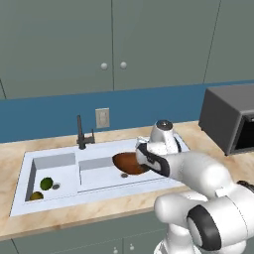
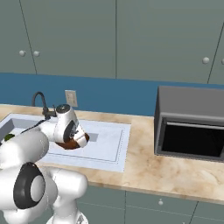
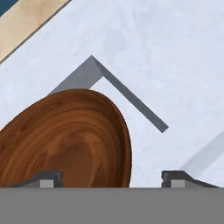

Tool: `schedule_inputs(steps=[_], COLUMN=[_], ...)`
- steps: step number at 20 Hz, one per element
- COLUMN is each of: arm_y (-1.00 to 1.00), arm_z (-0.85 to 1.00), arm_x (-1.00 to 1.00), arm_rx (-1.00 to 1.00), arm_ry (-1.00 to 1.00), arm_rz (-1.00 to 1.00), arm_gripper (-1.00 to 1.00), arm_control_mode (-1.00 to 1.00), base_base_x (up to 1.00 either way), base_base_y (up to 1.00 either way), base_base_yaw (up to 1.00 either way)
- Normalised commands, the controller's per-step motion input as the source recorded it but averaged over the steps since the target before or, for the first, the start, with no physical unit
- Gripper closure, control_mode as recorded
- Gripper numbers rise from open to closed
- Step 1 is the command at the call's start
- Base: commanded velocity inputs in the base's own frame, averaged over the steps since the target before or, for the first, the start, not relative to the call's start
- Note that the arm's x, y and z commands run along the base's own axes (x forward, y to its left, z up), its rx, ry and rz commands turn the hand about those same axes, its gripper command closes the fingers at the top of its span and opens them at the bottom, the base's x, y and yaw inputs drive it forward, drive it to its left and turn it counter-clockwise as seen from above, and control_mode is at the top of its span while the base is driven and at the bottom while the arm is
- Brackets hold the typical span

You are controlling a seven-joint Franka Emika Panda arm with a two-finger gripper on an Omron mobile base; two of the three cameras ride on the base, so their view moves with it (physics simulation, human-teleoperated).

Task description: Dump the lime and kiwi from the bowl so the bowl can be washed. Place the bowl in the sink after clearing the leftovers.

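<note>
End effector (image 3: 112, 178), fingers spread open, hovers over the bowl (image 3: 65, 140) at its 9 o'clock, in the sink (image 1: 99, 173)

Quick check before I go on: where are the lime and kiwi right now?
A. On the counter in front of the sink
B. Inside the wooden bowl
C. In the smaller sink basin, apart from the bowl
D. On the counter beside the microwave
C. The lime and kiwi lie in the smaller basin of the sink, while the bowl sits in the larger basin and looks empty in the hand view.
</note>
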Motion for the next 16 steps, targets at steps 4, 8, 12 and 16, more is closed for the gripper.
schedule_inputs(steps=[4, 8, 12, 16], arm_y=[-0.01, -0.14, 0.0, -0.04], arm_z=[1.0, 1.0, 1.0, 1.0], arm_x=[-0.86, -1.0, -1.0, -1.0], arm_rx=[0.0, 0.0, 0.0, 0.0], arm_ry=[-0.23, -0.24, -0.19, -0.21], arm_rz=[0.0, 0.0, 0.0, 0.0], arm_gripper=[-1.0, -1.0, -1.0, -1.0], arm_control_mode=[-1.0, -1.0, -1.0, -1.0], base_base_x=[0.0, 0.0, 0.0, 0.0], base_base_y=[0.0, 0.0, 0.0, 0.0], base_base_yaw=[0.0, 0.0, 0.0, 0.0])
